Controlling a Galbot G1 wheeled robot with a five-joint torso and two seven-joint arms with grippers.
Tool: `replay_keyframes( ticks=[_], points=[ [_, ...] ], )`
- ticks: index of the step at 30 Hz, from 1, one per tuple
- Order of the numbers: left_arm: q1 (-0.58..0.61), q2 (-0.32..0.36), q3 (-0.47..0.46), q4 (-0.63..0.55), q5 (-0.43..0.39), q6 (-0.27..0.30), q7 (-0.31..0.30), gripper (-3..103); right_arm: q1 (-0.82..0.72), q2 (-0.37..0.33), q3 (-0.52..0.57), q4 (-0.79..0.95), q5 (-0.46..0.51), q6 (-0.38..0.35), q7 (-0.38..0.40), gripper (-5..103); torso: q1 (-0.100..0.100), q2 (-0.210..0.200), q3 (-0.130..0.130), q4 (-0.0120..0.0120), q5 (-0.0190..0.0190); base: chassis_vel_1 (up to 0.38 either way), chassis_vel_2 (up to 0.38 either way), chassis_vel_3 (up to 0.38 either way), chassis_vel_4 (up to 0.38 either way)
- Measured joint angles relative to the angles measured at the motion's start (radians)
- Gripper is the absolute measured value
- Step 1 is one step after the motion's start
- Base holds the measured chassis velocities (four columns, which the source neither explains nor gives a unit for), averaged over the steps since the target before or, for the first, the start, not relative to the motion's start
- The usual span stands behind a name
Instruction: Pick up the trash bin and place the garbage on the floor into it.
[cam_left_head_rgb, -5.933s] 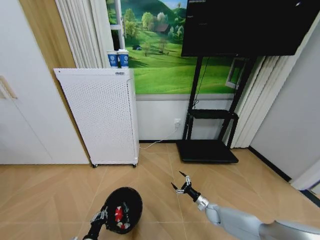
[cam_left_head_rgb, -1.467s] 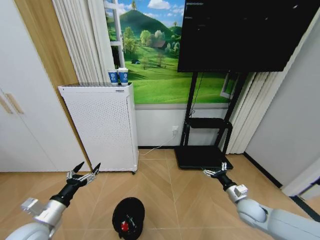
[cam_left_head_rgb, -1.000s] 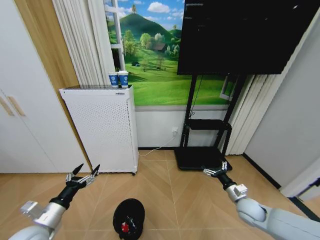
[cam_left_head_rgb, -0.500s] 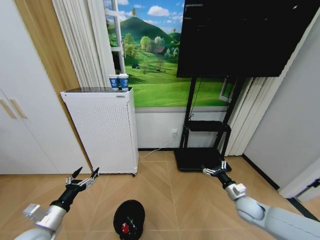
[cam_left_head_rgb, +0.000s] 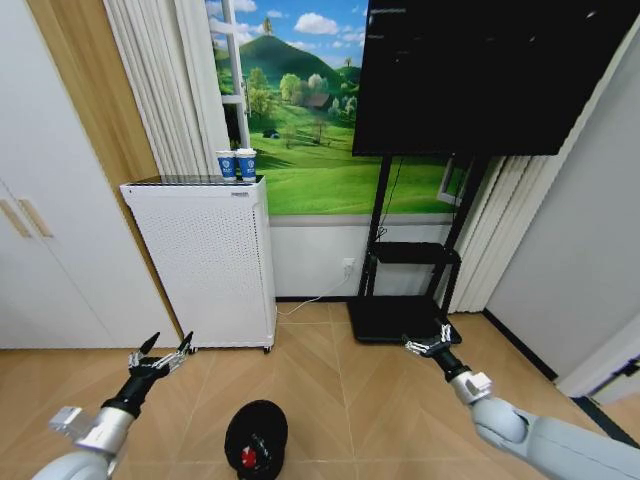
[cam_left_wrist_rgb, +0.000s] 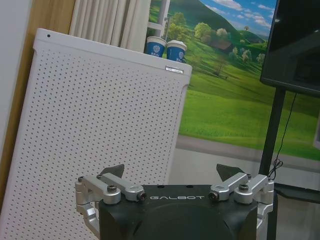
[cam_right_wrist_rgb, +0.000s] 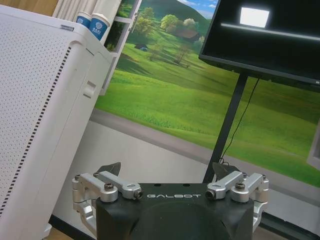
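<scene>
Left gripper (cam_left_head_rgb: 160, 350) spread open, empty, raised above floor; right gripper (cam_left_head_rgb: 432, 344) likewise. Bin (cam_left_head_rgb: 256, 438) upright on floor between them, red-and-white wrapper (cam_left_head_rgb: 248, 459) inside. Judgement: retract clear, avoid tipping bin.

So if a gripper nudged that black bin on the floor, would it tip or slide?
The trash bin stands upright on smooth wood flooring, so a low push would probably slide it. It looks small and holds only a red scrap, so likely light; a push near the rim might tip it.

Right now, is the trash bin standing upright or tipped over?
Upright. The trash bin stands on the floor with its round opening facing up, red garbage inside. Neither open gripper touches it.
</scene>
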Motion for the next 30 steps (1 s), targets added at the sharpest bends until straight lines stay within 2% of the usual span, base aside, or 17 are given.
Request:
replay_keyframes(
  ticks=[8,11,15,16,18,19,20,23,25,28,30],
  points=[
    [0.002,-0.021,0.012,0.001,-0.007,-0.008,-0.003,100,-0.018,-0.011,0.005,0.014,-0.033,0.029,0.021,100,-0.002,-0.004,-0.002,-0.0001,0.0007,-0.154,-0.185,0.140,0.192],
    [0.014,-0.032,0.010,-0.001,-0.006,-0.009,-0.002,100,-0.029,-0.019,0.009,0.025,-0.044,0.047,0.014,100,-0.002,-0.005,-0.003,0.0001,-0.0005,-0.150,-0.284,0.151,0.278],
    [0.016,-0.035,0.012,-0.001,-0.005,-0.010,-0.001,100,-0.033,-0.019,0.015,0.029,-0.059,0.049,0.026,100,-0.002,-0.006,-0.003,-0.0001,0.0003,-0.153,-0.372,0.128,0.369],
    [0.016,-0.035,0.012,-0.001,-0.005,-0.010,-0.001,100,-0.034,-0.019,0.019,0.029,-0.071,0.047,0.041,100,-0.003,-0.006,-0.004,-0.0003,0.0007,-0.156,-0.451,0.164,0.412],
    [0.014,-0.035,0.015,-0.001,-0.006,-0.010,-0.001,100,-0.033,-0.014,0.022,0.020,-0.118,0.045,0.102,100,-0.003,-0.007,-0.004,-0.0002,-0.0010,-0.188,-0.458,0.155,0.432],
    [0.014,-0.035,0.015,-0.001,-0.006,-0.010,-0.001,100,-0.033,-0.014,0.022,0.020,-0.118,0.045,0.102,100,-0.003,-0.007,-0.004,-0.0002,-0.0010,-0.184,-0.465,0.146,0.432],
    [0.014,-0.035,0.017,-0.001,-0.005,-0.010,-0.001,100,-0.033,-0.011,0.022,0.016,-0.141,0.044,0.131,100,-0.003,-0.007,-0.004,-0.0004,0.0011,-0.184,-0.472,0.170,0.471],
    [0.014,-0.037,0.021,-0.002,-0.002,-0.011,-0.001,100,-0.037,-0.010,0.020,0.015,-0.172,0.040,0.177,100,-0.003,-0.007,-0.005,-0.0001,-0.0001,-0.152,-0.491,0.169,0.505],
    [0.014,-0.041,0.027,-0.003,-0.001,-0.011,0.000,100,-0.053,-0.006,0.019,0.022,-0.208,0.031,0.239,100,-0.003,-0.008,-0.004,0.0000,-0.0002,-0.093,-0.499,0.114,0.484],
    [0.014,-0.043,0.031,-0.004,0.002,-0.012,0.000,100,-0.073,-0.004,0.032,0.032,-0.217,0.030,0.259,100,-0.003,-0.008,-0.005,-0.0001,0.0015,0.058,-0.414,-0.005,0.397],
    [0.011,-0.046,0.039,-0.003,0.004,-0.012,0.001,100,-0.100,0.001,0.051,0.038,-0.235,0.023,0.286,100,-0.004,-0.008,-0.005,-0.0009,-0.0011,0.214,-0.336,-0.161,0.298]
  ],
)
